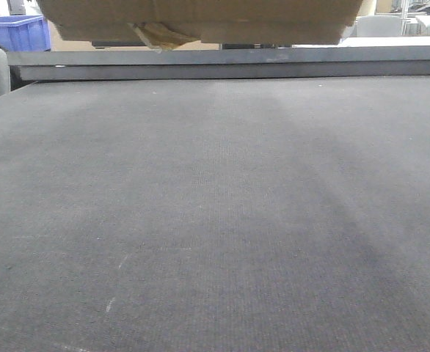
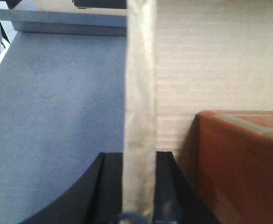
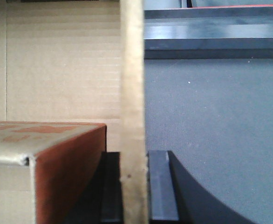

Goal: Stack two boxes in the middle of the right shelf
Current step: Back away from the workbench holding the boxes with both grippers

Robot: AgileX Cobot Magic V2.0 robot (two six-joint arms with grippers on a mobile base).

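The left gripper [image 2: 139, 158] and right gripper [image 3: 133, 156] each pinch an opposite wall of the box [image 1: 200, 18]. It hangs at twelve o'clock above the tabletop [image 1: 215, 220], keeping the smaller box [image 2: 239, 163] inside level, likely for the shelf [image 1: 230, 62] beyond.

Soft, even indoor light; faint darker bands cross the table [image 1: 215, 220]. Wrist views blur up close, the box [image 2: 139, 116] edge soft; pale sheen on the far shelf [image 3: 211, 32].
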